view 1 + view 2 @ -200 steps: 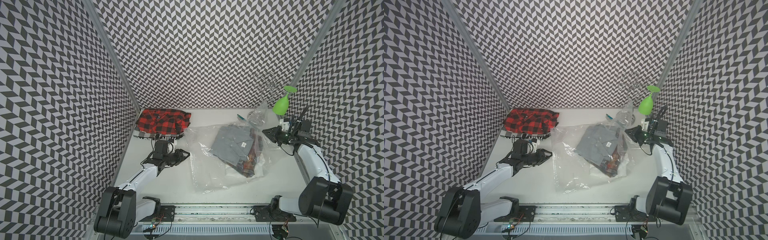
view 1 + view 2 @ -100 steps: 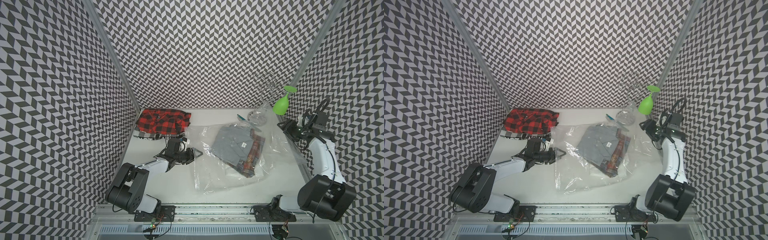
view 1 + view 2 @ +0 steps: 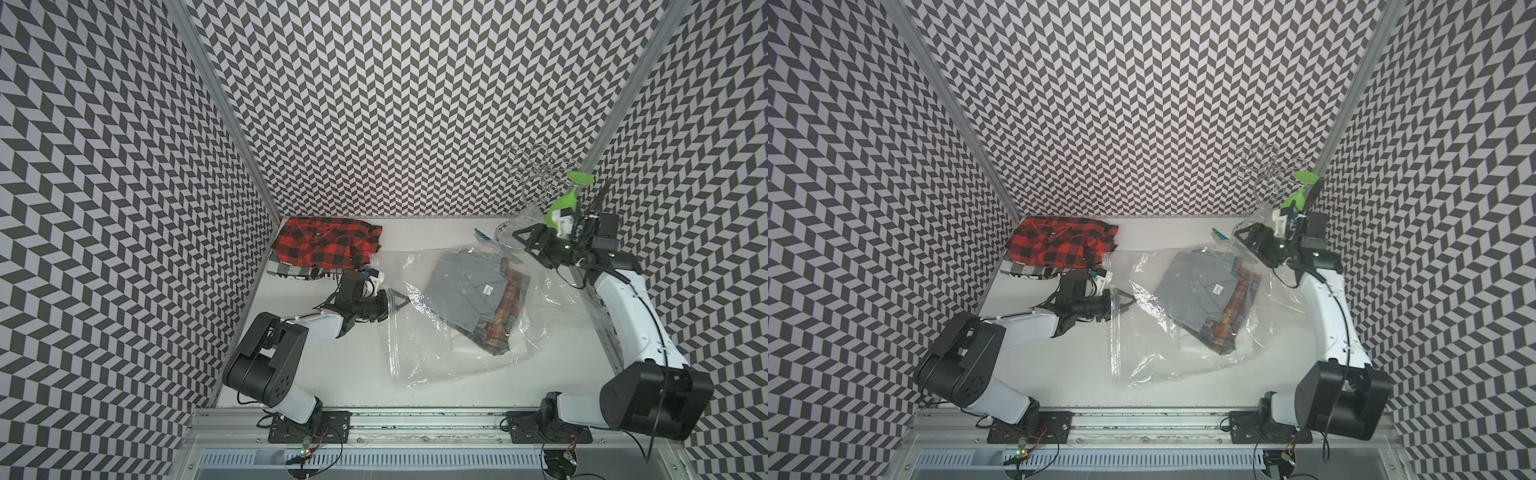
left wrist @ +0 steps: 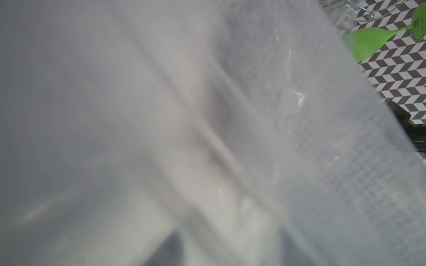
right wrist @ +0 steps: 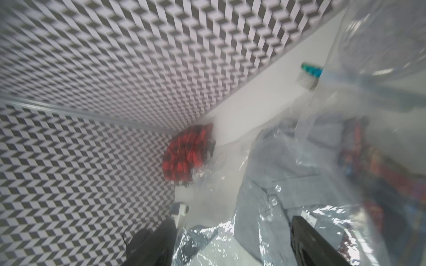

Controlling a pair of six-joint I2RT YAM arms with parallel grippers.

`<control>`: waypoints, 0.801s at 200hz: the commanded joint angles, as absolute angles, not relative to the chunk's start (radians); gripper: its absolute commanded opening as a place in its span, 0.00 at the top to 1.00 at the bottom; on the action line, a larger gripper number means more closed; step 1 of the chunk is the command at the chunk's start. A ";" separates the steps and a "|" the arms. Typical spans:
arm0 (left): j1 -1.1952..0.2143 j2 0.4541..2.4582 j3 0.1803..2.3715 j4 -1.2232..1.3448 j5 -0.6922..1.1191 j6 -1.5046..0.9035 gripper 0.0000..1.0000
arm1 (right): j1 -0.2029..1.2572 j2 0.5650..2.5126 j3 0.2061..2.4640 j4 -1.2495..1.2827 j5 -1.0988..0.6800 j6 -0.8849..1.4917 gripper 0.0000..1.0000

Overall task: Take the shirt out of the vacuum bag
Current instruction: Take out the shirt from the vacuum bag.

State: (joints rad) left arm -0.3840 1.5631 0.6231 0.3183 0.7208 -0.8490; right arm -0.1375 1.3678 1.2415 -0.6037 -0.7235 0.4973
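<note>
Vacuum bag point(image 3: 415, 345) clear, crinkled, glossy.

Blurred vacuum bag point(image 4: 161, 115), left wrist view

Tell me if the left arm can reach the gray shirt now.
Probably not yet: the left gripper sits at the vacuum bag's edge, the gray shirt deeper under plastic; whether the gripper is inside is unclear.

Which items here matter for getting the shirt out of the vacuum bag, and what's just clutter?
Job:
- vacuum bag
- grey shirt, inside it
- plaid shirt, beneath the grey one, also inside

Lying about:
- red checked shirt, outside the bag by the back wall
- green glass
</note>
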 commanded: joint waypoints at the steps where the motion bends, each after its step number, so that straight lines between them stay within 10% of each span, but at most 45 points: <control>1: -0.384 1.569 0.634 0.359 0.744 -0.835 0.33 | -0.128 1.395 1.151 -0.614 -0.657 0.430 0.22; 63: -0.384 1.563 0.618 0.360 0.749 -0.816 0.31 | -0.211 1.493 1.104 -0.564 -0.312 0.359 0.23; 160: -0.489 1.673 0.712 0.498 0.775 -0.869 0.23 | -0.237 1.616 0.961 -0.423 -0.302 0.334 0.38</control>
State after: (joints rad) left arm -0.4534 1.6482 0.6689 0.4534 0.7700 -0.8635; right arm -0.2256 1.6009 1.0164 -0.5041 -0.2924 0.3397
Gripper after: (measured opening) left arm 0.764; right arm 0.626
